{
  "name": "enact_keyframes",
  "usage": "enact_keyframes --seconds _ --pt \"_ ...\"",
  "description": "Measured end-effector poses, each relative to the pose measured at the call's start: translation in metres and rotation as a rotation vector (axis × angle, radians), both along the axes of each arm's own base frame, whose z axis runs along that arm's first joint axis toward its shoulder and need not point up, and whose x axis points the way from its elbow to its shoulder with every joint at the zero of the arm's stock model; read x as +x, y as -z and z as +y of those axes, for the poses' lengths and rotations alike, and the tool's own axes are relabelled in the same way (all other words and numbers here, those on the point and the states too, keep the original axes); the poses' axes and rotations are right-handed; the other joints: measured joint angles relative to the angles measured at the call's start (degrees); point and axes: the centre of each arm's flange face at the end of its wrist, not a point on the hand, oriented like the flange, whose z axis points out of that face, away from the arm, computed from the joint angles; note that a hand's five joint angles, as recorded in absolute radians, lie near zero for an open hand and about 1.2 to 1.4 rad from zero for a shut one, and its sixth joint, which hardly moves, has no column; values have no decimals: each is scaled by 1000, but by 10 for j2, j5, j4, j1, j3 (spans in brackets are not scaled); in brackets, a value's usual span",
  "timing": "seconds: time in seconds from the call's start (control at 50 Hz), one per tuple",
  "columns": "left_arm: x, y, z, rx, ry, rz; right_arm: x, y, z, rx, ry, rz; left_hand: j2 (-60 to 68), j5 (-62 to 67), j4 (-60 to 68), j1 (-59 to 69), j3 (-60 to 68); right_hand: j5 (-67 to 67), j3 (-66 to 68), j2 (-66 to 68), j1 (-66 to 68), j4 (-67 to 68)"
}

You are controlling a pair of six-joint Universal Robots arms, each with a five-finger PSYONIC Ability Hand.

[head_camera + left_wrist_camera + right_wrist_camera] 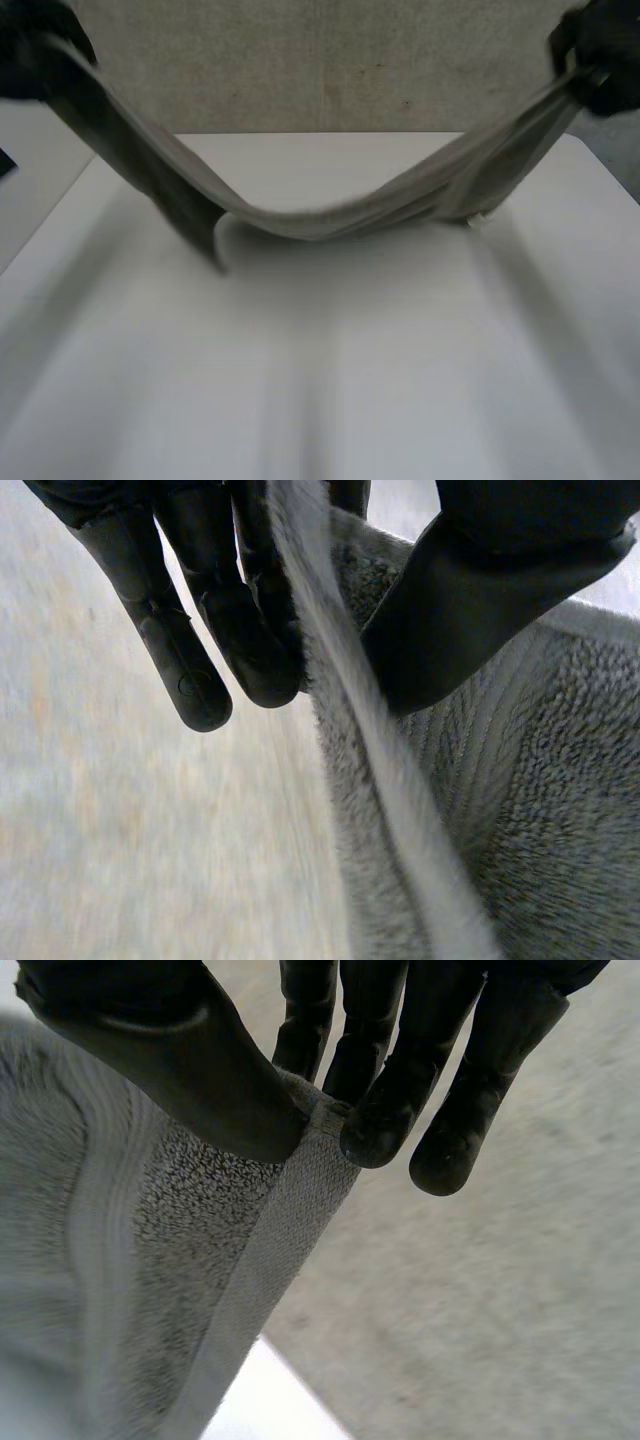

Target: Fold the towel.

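My left robot hand [470,600] and right robot hand [170,1050] pinch opposite ends of the towel [330,215], evidently soft, sagging limply between them.

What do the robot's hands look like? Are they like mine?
A bit like yours. The left hand is matte black all over, with long smooth fingers, rounded tips and a thick thumb. The right hand looks the same.

Head view: my left hand [28,48] and right hand [603,55] are cropped by the edges; the towel [330,218] is blurred at its drooping end.
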Motion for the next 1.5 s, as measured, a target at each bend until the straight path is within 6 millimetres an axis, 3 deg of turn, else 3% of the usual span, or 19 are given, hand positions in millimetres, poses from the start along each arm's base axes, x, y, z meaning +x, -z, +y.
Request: enact_keyframes --seconds 0.08,0.16,0.28,0.38,0.48,0.56,0.62,0.7,0.76,0.82,0.88,0.94,1.04,1.08,1.1,1.14,1.24,1.36,1.5 --pt "3 -30 10 -38 1 91 -10 -27 5 -10 34 -15 0 0 0 0 0 1 0 0 0 0" --pt "8 -37 8 -47 -23 137 -14 -27 -4 21 53 10 0 0 0 0 0 1 0 0 0 0" --pt "1 1 -22 35 -90 91 1 8 -31 73 70 147 0 0 0 0 0 1 0 0 0 0" --pt "-25 48 -56 107 -163 -59 38 44 -48 65 111 316 0 0 0 0 0 1 0 0 0 0" --pt "-45 60 -83 108 -261 -176 68 48 -63 -27 175 348 0 0 0 0 0 1 0 0 0 0" --pt "-58 36 -98 49 -326 -189 81 23 -74 -152 219 268 0 0 0 0 0 1 0 3 0 0" --pt "-66 -7 -102 -56 -358 -138 88 -15 -75 -295 236 156 0 0 0 0 0 1 0 5 0 0" --pt "-73 -74 -88 -224 -353 -28 91 -73 -64 -485 239 2 0 0 0 0 0 1 0 5 0 0" --pt "-76 -105 -74 -308 -327 37 91 -96 -56 -555 230 -60 0 0 0 0 0 1 0 5 0 0" --pt "-79 -114 -68 -336 -302 69 90 -99 -54 -556 218 -74 0 0 0 0 0 1 0 5 0 0" --pt "-81 -102 -70 -307 -288 65 91 -81 -59 -487 200 -38 0 0 0 0 0 1 0 5 0 0" --pt "-80 -70 -80 -230 -281 35 92 -48 -68 -372 168 27 0 0 0 0 0 1 0 5 0 0" --pt "-71 9 -97 -39 -257 -61 86 22 -79 -153 81 143 0 0 0 0 0 1 0 5 0 0" --pt "-65 55 -101 70 -226 -113 82 60 -79 -52 18 188 0 0 0 0 0 1 0 5 0 0" --pt "-63 66 -101 94 -217 -124 80 68 -78 -32 2 197 0 0 0 0 0 1 0 5 0 0" --pt "-58 111 -97 195 -174 -164 76 104 -74 46 -61 226 0 0 0 0 0 1 0 5 0 0" --pt "-54 174 -81 315 -106 -211 69 165 -59 132 -136 278 0 0 0 0 0 1 0 5 0 0" --pt "-46 204 -66 341 -96 -257 57 200 -44 154 -137 366 0 0 0 0 0 1 0 5 0 0" --pt "-17 184 -60 291 -156 -308 26 179 -44 144 -48 411 0 0 0 0 0 1 1 5 0 0"
